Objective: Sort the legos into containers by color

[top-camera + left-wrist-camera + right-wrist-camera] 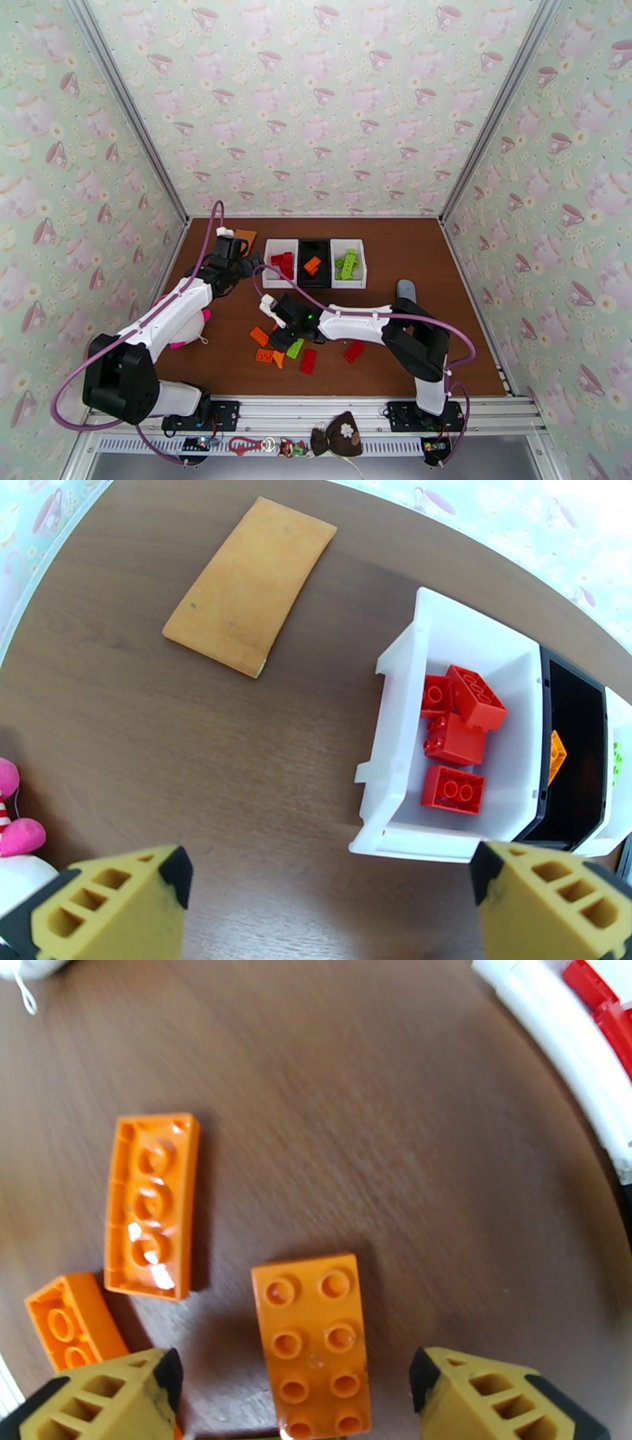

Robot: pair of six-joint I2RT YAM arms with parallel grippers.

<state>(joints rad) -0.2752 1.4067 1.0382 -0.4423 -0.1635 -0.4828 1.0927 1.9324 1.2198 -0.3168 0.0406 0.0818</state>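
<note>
The plush toy (17, 839) sits just outside the left finger (110, 906) of the left gripper (332, 906). This gripper's jaws are spread wide, with only bare table (237, 796) between them. Ahead of the jaws and off to the left lies the flat orange card (249, 586). Ahead and toward the right finger (553, 898) stands the first white bin (395, 740), holding four red bricks (454, 736). Its near rim is just beyond that fingertip. The black bin (573, 709) is pressed against the far side of this bin, with an orange piece (557, 756) inside. Next comes the second white bin (624, 811), where lime green bricks (346, 264) lie.

The right gripper (304, 1402) hovers over the loose pile with its jaws spread, gripping nothing. A studs-up orange brick (312, 1339) lies flat on the table, reaching in between the jaws from ahead, and appears to touch neither finger. Ahead of the left finger lies a long orange brick (150, 1205) with its hollow side up. A third orange brick (71, 1323) sits just beside that fingertip. Far ahead and to the right, the first white bin's rim curves past.

From above, a loose green brick (295, 348) lies just beside this gripper on its near side. A loose red brick (308, 361) is next to the green one, and another red brick (354, 351) lies further right, near the arm.
</note>
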